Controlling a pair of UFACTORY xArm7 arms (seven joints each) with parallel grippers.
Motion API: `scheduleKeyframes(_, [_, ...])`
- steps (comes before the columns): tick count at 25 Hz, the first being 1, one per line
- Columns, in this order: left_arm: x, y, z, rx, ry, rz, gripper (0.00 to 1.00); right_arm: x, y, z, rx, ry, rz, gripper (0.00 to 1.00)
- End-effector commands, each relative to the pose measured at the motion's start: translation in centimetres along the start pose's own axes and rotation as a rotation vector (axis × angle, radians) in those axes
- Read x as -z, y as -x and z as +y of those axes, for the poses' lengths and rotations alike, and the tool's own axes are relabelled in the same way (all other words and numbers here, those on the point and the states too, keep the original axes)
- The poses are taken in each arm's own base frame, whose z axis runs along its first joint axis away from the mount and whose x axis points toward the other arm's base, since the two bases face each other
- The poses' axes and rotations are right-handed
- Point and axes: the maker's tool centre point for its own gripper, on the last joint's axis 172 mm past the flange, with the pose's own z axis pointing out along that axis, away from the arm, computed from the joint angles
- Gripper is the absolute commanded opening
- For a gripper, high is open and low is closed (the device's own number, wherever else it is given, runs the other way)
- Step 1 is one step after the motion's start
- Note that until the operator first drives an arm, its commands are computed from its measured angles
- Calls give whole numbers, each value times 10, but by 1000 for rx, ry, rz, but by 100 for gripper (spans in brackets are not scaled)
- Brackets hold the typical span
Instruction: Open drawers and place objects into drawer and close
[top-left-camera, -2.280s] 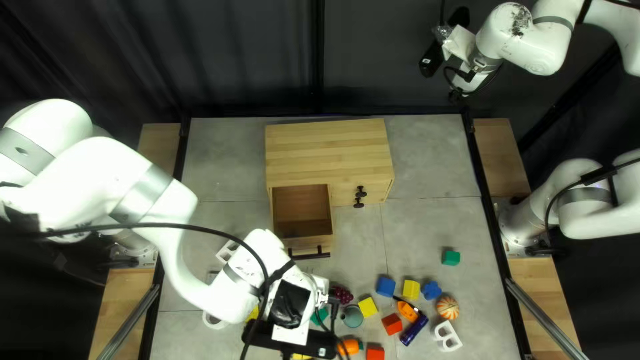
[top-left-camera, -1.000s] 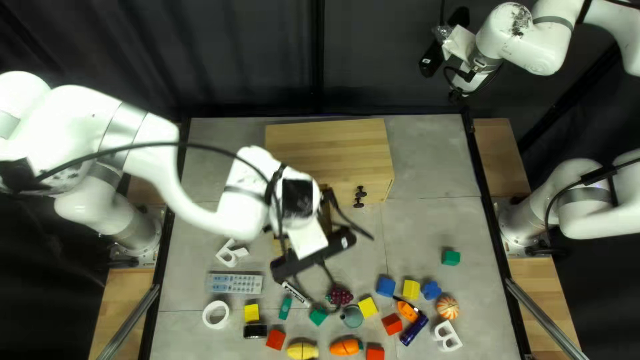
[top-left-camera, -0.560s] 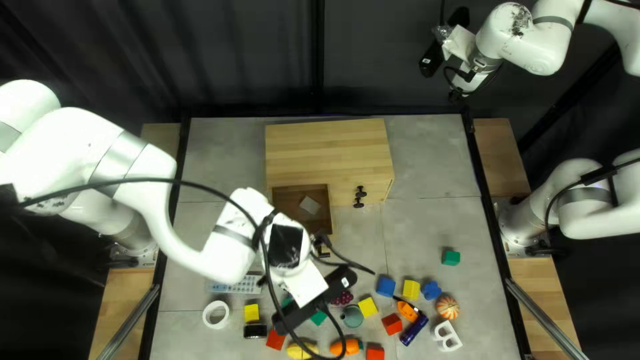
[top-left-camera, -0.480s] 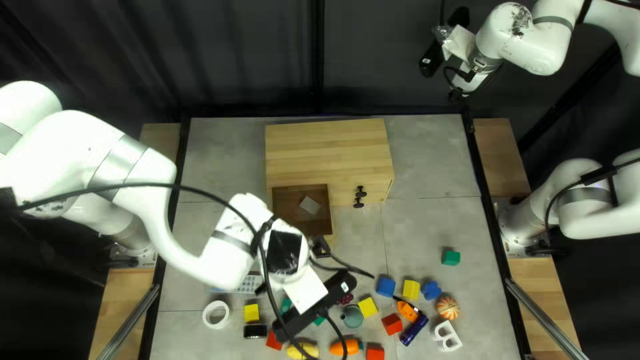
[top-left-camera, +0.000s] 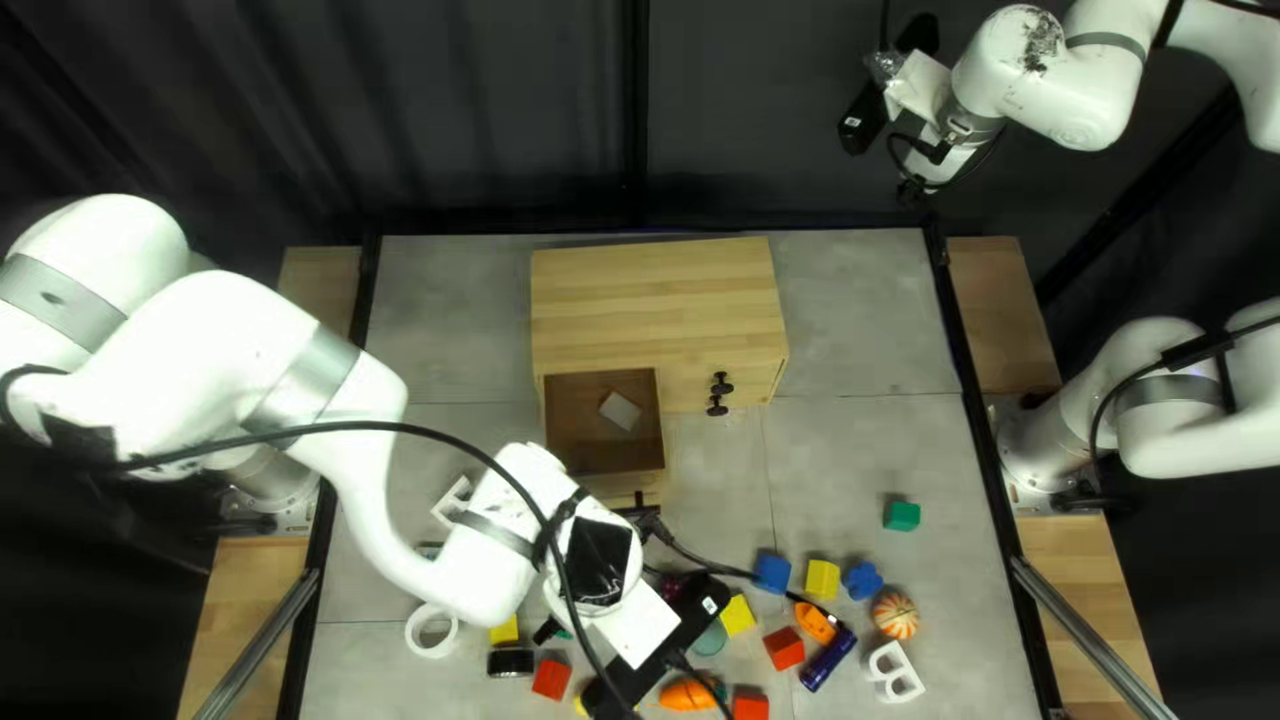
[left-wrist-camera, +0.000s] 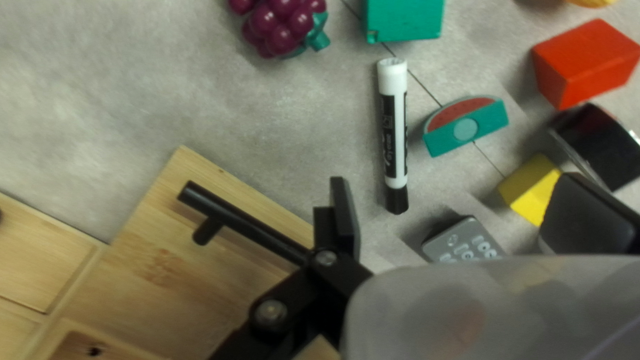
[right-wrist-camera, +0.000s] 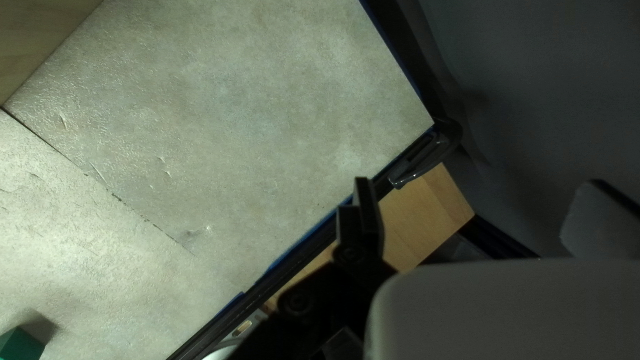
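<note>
In the top left view my left gripper is over the toys in front of the wooden cabinet, its fingers hidden. The cabinet's left drawer stands open with a pale grey block inside. In the left wrist view my left gripper is wide open and holds nothing; one finger overlaps the end of the drawer's black handle, contact unclear. A marker lies ahead. My right gripper hangs beyond the table's far right; the right wrist view shows this gripper open and empty.
Several blocks and toys lie around the front, including a blue block, a striped ball and a white letter B. A green block sits apart on the right. Black knobs jut from the cabinet's right front.
My left arm has moved from over the drawer toward the table's near edge. The pale block now lies in the drawer, which was empty in the oldest frame. The right arm is unmoved.
</note>
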Motion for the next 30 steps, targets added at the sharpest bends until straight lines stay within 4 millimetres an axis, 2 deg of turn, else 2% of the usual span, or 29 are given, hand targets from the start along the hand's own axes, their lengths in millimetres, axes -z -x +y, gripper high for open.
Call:
scheduleKeyframes(1, [-15,-7,-6,71,-14,2,100,0,0,0,0,0,0,100])
scheduleKeyframes(6, [-16,-16,-4,137,-29,6,100,0,0,0,0,0,0,100])
scheduleKeyframes(8, [-16,-18,2,137,-34,2,100,0,0,0,0,0,0,100])
scheduleKeyframes(16, [-16,-18,2,137,-34,2,100,0,0,0,0,0,0,100])
scheduleKeyframes(21, [-40,-35,0,143,1,19,100,0,0,0,0,0,0,100])
scheduleKeyframes(24, [-45,-29,0,202,25,28,100,0,0,0,0,0,0,100])
scheduleKeyframes(30, [-39,-16,6,259,25,8,100,0,0,0,0,0,0,100])
